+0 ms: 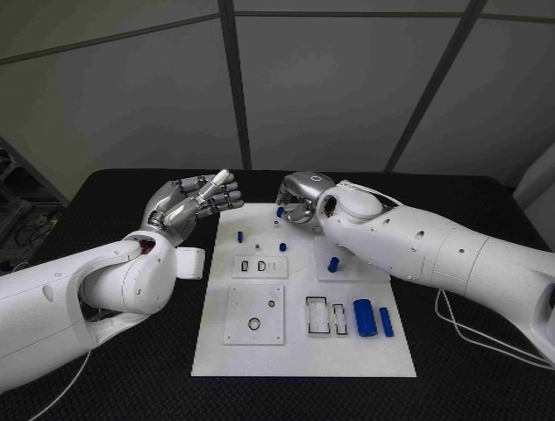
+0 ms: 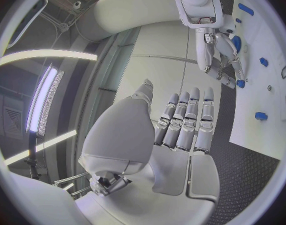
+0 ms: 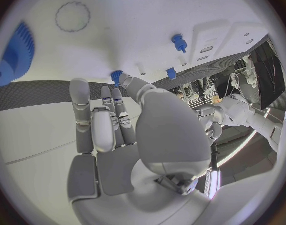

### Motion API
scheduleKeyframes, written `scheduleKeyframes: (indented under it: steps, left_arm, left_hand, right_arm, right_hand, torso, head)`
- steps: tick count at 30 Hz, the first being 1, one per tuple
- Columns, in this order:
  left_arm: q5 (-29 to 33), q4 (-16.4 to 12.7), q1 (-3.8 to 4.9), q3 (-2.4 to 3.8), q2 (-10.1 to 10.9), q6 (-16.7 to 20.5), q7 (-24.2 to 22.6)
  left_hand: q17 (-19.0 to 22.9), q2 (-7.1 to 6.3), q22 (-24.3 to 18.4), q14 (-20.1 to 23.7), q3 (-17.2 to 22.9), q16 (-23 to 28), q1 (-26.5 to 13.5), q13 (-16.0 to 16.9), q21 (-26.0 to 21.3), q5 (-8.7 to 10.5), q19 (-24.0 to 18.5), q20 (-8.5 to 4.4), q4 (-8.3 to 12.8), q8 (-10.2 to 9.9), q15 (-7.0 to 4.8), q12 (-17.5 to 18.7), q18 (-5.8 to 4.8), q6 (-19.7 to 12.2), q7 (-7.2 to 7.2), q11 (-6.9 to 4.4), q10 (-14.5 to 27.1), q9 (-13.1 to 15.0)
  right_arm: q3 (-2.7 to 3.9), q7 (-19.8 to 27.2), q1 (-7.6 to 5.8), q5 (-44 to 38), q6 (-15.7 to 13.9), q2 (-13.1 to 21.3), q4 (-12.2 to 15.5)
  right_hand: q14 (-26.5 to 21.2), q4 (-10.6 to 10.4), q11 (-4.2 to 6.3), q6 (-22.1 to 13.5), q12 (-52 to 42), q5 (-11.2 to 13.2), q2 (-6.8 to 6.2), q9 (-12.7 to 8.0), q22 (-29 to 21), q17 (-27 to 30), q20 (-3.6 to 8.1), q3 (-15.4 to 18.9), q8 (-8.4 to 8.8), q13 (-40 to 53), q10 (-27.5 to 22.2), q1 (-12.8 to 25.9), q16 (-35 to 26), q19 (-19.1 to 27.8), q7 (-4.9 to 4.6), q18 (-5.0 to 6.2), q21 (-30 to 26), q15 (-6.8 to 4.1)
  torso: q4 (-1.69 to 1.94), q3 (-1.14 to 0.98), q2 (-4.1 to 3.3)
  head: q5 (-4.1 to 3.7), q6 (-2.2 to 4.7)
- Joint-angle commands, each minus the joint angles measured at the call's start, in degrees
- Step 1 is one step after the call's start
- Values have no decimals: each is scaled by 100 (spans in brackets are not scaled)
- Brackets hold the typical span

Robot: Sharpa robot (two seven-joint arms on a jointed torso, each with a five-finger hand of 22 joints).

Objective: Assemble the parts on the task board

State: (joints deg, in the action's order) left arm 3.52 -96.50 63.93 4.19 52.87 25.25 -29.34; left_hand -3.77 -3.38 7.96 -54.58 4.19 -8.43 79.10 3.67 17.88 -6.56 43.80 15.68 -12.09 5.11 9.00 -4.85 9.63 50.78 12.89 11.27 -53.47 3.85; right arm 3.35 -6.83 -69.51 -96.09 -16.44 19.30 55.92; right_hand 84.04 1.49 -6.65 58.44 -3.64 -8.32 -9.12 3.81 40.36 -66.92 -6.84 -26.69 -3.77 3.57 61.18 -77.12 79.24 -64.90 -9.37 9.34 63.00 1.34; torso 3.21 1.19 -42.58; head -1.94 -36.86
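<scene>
board: the white board [image 1: 305, 351] lies in the middle of the black bench [image 1: 480, 368], long side running away from the robot, so both arms can reach it.
parts: small blue parts sit on the board; two cylinders [image 1: 365, 317] lie side by side near the right edge, one peg [image 1: 333, 263] is mid-board, one peg [image 1: 240, 236] is toward the far left, and one part [image 1: 280, 211] is at the far end, just beside the right robot hand.
slots: dark outlined recesses [image 1: 257, 313] mark the seats on the left and middle of the board; judged from the loose pieces, most of the assembly is not yet done.
left robot hand: the left robot hand [image 1: 196, 200] is raised above the board's far left edge, fingers together and extended, holding nothing in the left wrist view [image 2: 180, 130]; it looks parked clear so the other arm can work.
right robot hand: the right robot hand [image 1: 302, 198] is down at the board's far end, fingers extended toward the surface; in the right wrist view [image 3: 127, 120] a fingertip meets a blue part [image 3: 117, 76], probably to pick or nudge it.
grip: I cannot tell whether that part is actually pinched or only touched.
hidden: the right forearm covers the board's far right corner; the large blue toothed piece [image 3: 15, 52] is cut off at the right wrist view's rim; the shape of the small parts is hard to make out.
</scene>
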Motion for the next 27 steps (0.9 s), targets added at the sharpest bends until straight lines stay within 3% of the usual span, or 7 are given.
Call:
scheduleKeyframes:
  steps: [1,11,13,18,20,22,27]
  left_arm:
    - [-63,-9,12,6,8,-94,-8]
    - [-87,17,12,6,62,-140,-5]
    - [-128,35,12,6,68,-151,-2]
    - [-186,73,12,5,75,-186,6]
    - [-200,93,12,5,74,-196,10]
    - [-207,105,12,5,68,-200,10]
    - [-213,132,11,5,41,-206,10]
  left_hand:
    - [5,27,-9,0,-1,38,-30,-7,31,21,44,-8,34,-26,33,30,85,30,103,21,-1,-7]
    - [3,37,-17,-6,1,51,-34,-1,28,22,43,-7,48,-26,31,29,85,59,91,13,-27,-2]
    - [1,48,-36,-18,0,69,-44,5,7,23,9,-4,68,-20,28,18,82,115,81,1,-84,5]
    - [-4,73,-66,-65,-3,91,-61,11,-21,24,-37,-4,112,-8,16,-7,86,234,65,-23,-214,14]
    - [-5,79,-69,-79,-3,94,-65,11,-18,24,-32,-5,121,-10,12,-11,89,252,62,-28,-240,13]
    - [-5,79,-69,-80,-4,94,-65,11,-18,24,-32,-5,121,-11,12,-11,89,253,62,-28,-241,13]
    - [-6,80,-69,-83,-4,94,-65,11,-16,24,-28,-6,123,-12,11,-11,90,254,61,-29,-245,12]
  right_arm:
    - [2,24,-11,11,-90,81,122]
    - [5,-89,-10,583,-516,1152,1221]
    - [12,-168,-15,888,-455,1444,1444]
    - [185,-352,-23,1435,-75,1980,1682]
    - [227,-418,-25,1632,134,2160,1697]
    - [245,-455,-26,1718,257,2234,1679]
    - [264,-502,-27,1807,465,2251,1594]
  right_hand:
    - [188,0,13,-54,2,23,-36,-6,-44,36,1,51,22,0,-63,9,-47,69,1,-17,-47,39]
    - [193,-94,106,142,-289,-90,15,33,164,4,35,122,-47,68,522,76,-26,-72,-12,-49,93,-29]
    - [216,-183,174,62,-489,-145,-80,13,324,-102,44,240,0,151,945,221,33,-174,-13,-79,191,-88]
    - [292,-307,416,-91,-1221,-294,-365,16,909,-494,196,806,-26,609,1966,378,248,-570,165,-181,545,-295]
    - [381,-440,470,-167,-3520,-625,-199,55,1272,-1065,321,1602,-148,2941,1752,134,555,-822,256,-268,764,-376]
    - [436,-598,452,-249,-5602,-640,-104,63,1525,-1455,286,1943,-238,5125,1721,-14,735,-931,208,-295,904,-239]
    - [490,-910,328,-430,-7223,-662,-20,56,1789,-1784,167,2244,-391,6890,1962,-171,878,-1022,100,-344,1068,-230]
  torso:
    - [-4,-4,1]
    - [-80,-15,11]
    - [-102,-21,17]
    - [-148,-42,18]
    - [-144,-50,18]
    - [-131,-39,16]
    - [-113,-36,10]
  head:
    - [-4,2]
    - [-6,46]
    - [-10,53]
    - [-11,87]
    - [-27,88]
    - [-54,88]
    - [-74,85]
